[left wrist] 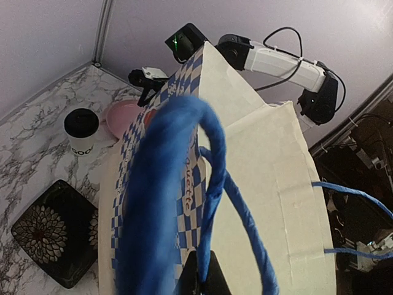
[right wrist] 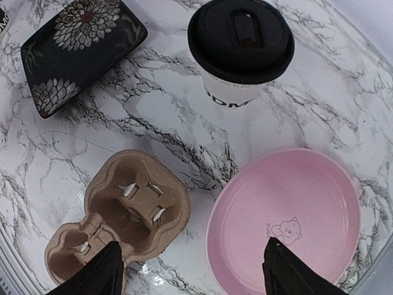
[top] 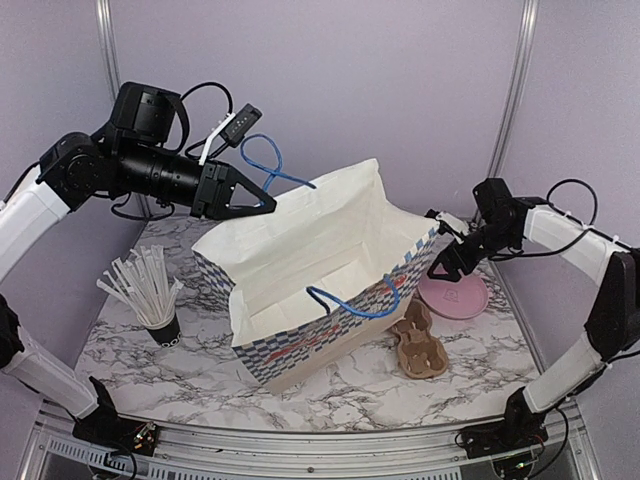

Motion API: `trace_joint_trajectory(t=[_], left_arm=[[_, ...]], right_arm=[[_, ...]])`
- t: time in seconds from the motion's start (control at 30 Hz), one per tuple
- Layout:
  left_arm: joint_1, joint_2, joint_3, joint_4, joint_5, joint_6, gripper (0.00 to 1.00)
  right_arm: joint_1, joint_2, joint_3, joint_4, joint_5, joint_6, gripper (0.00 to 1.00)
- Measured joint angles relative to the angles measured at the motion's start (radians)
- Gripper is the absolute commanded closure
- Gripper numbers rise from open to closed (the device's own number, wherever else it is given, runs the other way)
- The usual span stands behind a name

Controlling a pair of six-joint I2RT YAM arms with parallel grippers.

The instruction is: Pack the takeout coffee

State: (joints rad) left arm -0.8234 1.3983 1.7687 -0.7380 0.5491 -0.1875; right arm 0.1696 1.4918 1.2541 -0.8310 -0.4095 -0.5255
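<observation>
Packing not begun: takeout coffee (right wrist: 241,46) is seen upright on the desk (right wrist: 153,110), upper centre of the right wrist view, outside the checkered paper bag (top: 300,270). Its blue handle (top: 265,160) is pinched by the left gripper (top: 262,203). The right gripper (right wrist: 193,267) is spread wide, empty. Pick and placement are judged outstanding.
</observation>
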Motion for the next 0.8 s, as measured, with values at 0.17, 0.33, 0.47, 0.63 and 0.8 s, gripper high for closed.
trace_joint_trajectory(t=[0.17,0.33,0.47,0.63,0.8], left_arm=[[-0.047,0.013,-0.026,-0.053,0.046,0.054,1.0],[-0.056,0.055,-0.019,-0.13,0.087,0.127,1.0],[-0.062,0.123,-0.015,-0.199,0.106,0.184,1.0],[-0.066,0.175,-0.015,-0.235,0.092,0.233,1.0],[-0.066,0.198,-0.014,-0.237,0.047,0.272,0.99]], right_arm=[[0.0,0.019,-0.063,-0.008,0.014,-0.03,0.49],[0.008,0.099,-0.086,-0.011,0.023,-0.055,0.56],[0.019,0.159,-0.115,-0.015,0.026,-0.063,0.56],[0.055,0.228,-0.116,-0.015,0.026,-0.069,0.61],[0.121,0.301,-0.089,-0.015,0.021,-0.074,0.62]])
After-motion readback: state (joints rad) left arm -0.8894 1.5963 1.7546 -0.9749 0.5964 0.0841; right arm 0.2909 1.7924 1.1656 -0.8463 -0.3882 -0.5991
